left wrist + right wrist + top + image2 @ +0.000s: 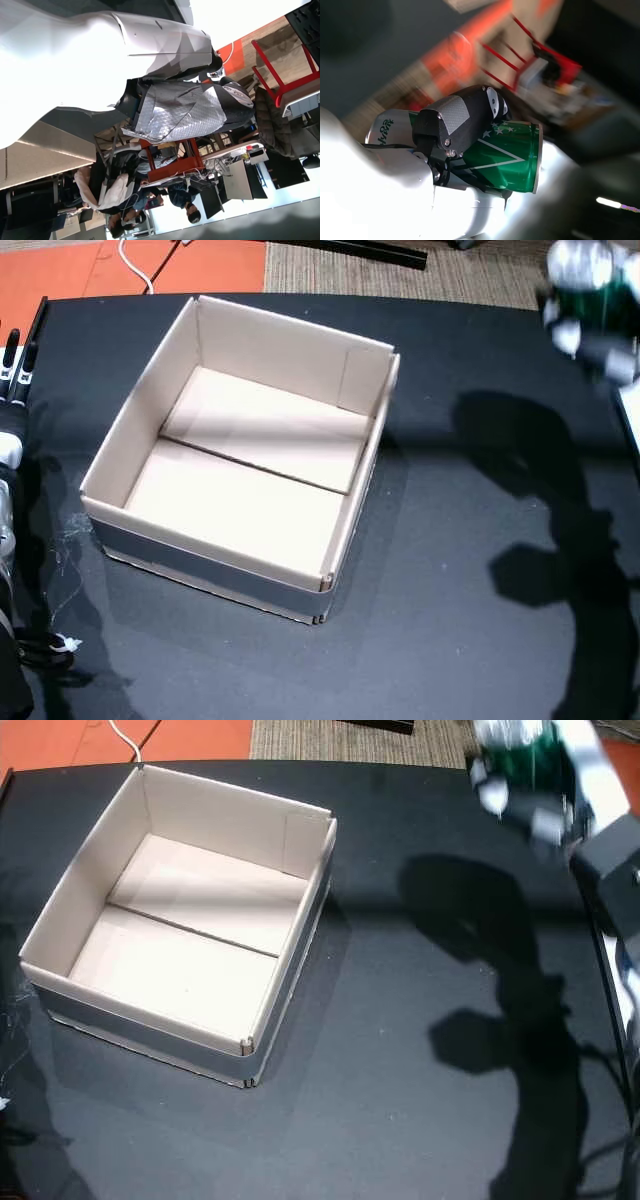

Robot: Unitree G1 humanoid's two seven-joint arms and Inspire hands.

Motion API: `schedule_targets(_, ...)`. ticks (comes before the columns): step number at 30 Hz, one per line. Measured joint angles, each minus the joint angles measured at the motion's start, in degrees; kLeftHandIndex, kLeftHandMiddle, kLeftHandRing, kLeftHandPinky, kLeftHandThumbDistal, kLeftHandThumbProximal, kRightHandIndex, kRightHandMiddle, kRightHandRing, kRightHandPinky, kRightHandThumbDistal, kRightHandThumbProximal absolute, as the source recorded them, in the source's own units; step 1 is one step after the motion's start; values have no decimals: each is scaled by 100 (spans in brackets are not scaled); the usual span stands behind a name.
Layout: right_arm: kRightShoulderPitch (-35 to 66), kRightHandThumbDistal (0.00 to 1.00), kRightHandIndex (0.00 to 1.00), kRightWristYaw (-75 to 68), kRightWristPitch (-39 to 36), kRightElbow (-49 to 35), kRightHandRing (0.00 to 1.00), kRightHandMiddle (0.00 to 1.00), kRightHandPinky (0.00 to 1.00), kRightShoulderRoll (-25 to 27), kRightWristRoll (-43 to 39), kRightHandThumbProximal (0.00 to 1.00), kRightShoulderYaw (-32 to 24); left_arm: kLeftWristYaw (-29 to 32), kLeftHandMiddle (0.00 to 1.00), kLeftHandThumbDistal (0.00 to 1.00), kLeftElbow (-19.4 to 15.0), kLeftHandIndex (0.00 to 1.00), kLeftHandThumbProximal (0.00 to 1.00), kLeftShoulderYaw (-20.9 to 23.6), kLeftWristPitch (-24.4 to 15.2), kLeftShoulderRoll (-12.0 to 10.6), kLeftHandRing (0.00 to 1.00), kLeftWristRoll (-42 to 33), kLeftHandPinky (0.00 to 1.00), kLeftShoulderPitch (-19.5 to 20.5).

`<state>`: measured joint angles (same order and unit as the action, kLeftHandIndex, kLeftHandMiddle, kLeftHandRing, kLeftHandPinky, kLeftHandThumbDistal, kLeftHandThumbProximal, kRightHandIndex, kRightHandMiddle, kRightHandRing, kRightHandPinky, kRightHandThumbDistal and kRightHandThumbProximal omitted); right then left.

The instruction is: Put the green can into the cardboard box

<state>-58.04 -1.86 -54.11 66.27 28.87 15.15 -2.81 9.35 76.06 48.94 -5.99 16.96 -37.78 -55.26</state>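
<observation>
The green can (510, 155) is gripped in my right hand (460, 135); a dark finger wraps over its side in the right wrist view. In both head views the hand (595, 310) (540, 780) holds the can (585, 280) (520, 755) high at the upper right, blurred, well to the right of the open cardboard box (140, 410) (85, 880), which is empty. My left hand (15, 370) rests at the table's left edge with its fingers extended, holding nothing. In the left wrist view the white shell (75, 60) fills the upper left and no fingers show.
The box stands on a black table (460, 570) (400, 1100). The arm's shadow falls on the table to the right of the box. Orange floor and a white cable (135, 265) lie beyond the far edge. Several people sit far off in the left wrist view.
</observation>
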Motion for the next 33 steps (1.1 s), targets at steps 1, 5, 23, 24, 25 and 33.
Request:
schedule_targets(1, -144, 0, 3, -56, -107, -33, 15, 5, 37, 44, 17, 0, 2, 9, 38, 0, 0, 32, 90, -4, 0, -2, 51, 0, 76, 0)
schedule_targets(5, -566, 0, 0, -521, -456, -81, 12, 1, 35, 133, 308, 0, 80, 17, 39, 0, 0, 33, 90, -13, 0, -5, 51, 0, 77, 1)
schedule_targets(23, -2167, 0, 0, -728, 246, 499, 13, 2, 37, -830, 898, 0, 769, 178, 38, 0, 4, 38, 71, -28, -13, -130, 50, -15, 74, 23)
schedule_targets(24, -2211, 1, 0, -594, 373, 577, 13, 1, 38, -992, 889, 0, 817, 181, 39, 0, 4, 38, 66, -18, -13, -133, 51, -16, 75, 27)
schedule_targets(25, -2270, 1, 0, -450, 511, 664, 13, 1, 38, -1189, 889, 0, 874, 184, 39, 0, 4, 38, 63, -6, -13, -142, 51, -17, 76, 29)
schedule_targets(33, -2645, 3, 13, -16, 1473, 926, 11, 1, 37, -2211, 1241, 0, 1562, 184, 50, 0, 4, 47, 73, 16, -13, -257, 59, -16, 80, 44)
